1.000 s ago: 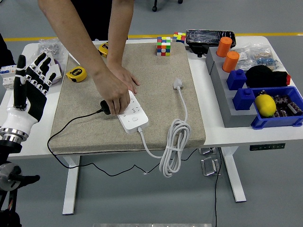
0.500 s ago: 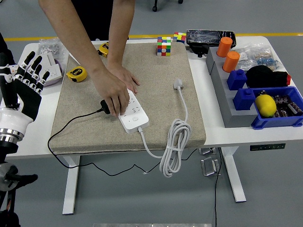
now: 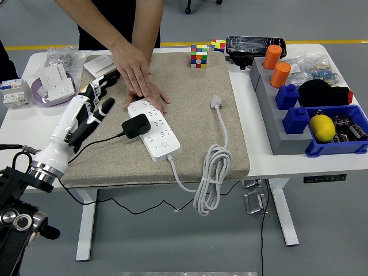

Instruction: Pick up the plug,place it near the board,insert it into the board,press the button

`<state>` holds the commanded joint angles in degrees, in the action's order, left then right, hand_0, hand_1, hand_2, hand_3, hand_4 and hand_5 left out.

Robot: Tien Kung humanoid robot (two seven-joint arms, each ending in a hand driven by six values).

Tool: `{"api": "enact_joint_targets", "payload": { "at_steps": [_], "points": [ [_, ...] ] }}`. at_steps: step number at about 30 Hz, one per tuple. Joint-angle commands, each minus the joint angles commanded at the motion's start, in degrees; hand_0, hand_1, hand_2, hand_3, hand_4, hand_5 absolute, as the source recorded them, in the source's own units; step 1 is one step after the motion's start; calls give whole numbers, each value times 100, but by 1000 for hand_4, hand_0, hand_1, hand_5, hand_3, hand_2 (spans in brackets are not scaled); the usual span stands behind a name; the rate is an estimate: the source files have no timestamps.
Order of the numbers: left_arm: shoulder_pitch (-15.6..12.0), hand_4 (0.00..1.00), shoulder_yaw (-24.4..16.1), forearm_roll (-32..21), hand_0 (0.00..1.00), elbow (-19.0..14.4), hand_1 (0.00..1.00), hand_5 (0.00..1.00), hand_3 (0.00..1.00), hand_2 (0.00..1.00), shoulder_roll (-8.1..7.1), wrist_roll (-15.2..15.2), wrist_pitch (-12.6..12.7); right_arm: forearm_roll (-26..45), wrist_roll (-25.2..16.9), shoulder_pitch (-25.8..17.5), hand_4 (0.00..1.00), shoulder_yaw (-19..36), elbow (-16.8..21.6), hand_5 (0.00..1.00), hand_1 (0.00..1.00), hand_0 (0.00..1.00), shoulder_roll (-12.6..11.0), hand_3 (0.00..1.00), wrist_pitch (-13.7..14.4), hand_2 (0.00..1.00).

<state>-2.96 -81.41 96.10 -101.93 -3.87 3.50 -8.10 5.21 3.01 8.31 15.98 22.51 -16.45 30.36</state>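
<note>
The plug (image 3: 136,126) was seen on the board (image 3: 153,131), which lay on the mat (image 3: 190,103). The left hand (image 3: 92,110) was placed just left of it.

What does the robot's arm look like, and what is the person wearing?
The robot's left hand has black fingers with white patches on the back, joined to a white forearm that ends in a shiny silver ring. Below that come black metal joints. The person wears a dark top; the arms are bare.
</note>
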Motion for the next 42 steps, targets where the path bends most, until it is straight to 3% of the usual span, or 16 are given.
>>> {"api": "enact_joint_targets", "payload": {
  "at_steps": [5, 6, 11, 12, 14, 17, 18, 23, 25, 33, 35, 36, 42],
  "points": [
    [176, 813, 298, 1229, 657, 64, 703, 310, 998, 607, -54, -17, -194, 13, 2, -13, 998, -35, -3, 998, 792, 818, -5, 762, 8, 754],
    [223, 676, 348, 1490, 327, 135, 273, 180, 971, 318, -61, -12, -174, 19, 3, -17, 998, -42, -4, 998, 792, 818, -6, 763, 9, 754],
    [444, 676, 573, 2681, 327, 525, 273, 180, 971, 318, -69, 10, -128, 28, 7, -14, 998, -63, -5, 998, 792, 818, -11, 763, 12, 754],
    [504, 499, 643, 2942, 228, 657, 80, 7, 898, 172, -80, 18, -106, 26, 7, -11, 998, -61, -4, 998, 792, 818, -13, 763, 14, 754],
    [594, 499, 750, 3389, 228, 888, 80, 7, 898, 172, -99, 8, -128, 21, 5, -8, 998, -57, -2, 998, 792, 818, -13, 763, 17, 754],
    [738, 499, 903, 3390, 228, 1259, 80, 7, 898, 172, -109, -16, -197, 19, 3, -4, 998, -56, 1, 998, 792, 818, -13, 763, 18, 754],
    [786, 527, 946, 3390, 185, 1368, 23, 2, 873, 147, -113, -35, -252, 24, 4, -1, 998, -63, 0, 998, 793, 818, -11, 763, 16, 754],
    [1031, 527, 1106, 3390, 185, 1787, 23, 2, 873, 147, -151, -68, -371, 32, 2, 7, 998, -62, 0, 998, 793, 818, -12, 763, 15, 754],
    [1130, 553, 1173, 3390, 136, 1947, 16, 2, 838, 151, -165, -85, -404, 42, 3, 9, 998, -69, -2, 998, 793, 819, -15, 763, 14, 754],
    [1408, 554, 1381, 3390, 128, 2476, 15, 2, 836, 150, -122, -108, -338, 39, 3, 39, 998, -54, 1, 998, 793, 819, -16, 755, 10, 754],
    [1445, 554, 1404, 3390, 128, 2579, 15, 2, 836, 150, -104, -114, -348, 35, 1, 48, 998, -45, 3, 998, 793, 819, -13, 755, 12, 754],
    [1458, 552, 1407, 3390, 123, 2624, 14, 2, 886, 150, -95, -119, -352, 35, -1, 49, 998, -41, 3, 998, 793, 819, -12, 742, 13, 754],
    [1544, 556, 1377, 3390, 122, 2844, 14, 2, 885, 150, -65, -127, -339, 48, 0, 42, 998, -50, 1, 998, 793, 819, -10, 744, 12, 754]
  ]
}}
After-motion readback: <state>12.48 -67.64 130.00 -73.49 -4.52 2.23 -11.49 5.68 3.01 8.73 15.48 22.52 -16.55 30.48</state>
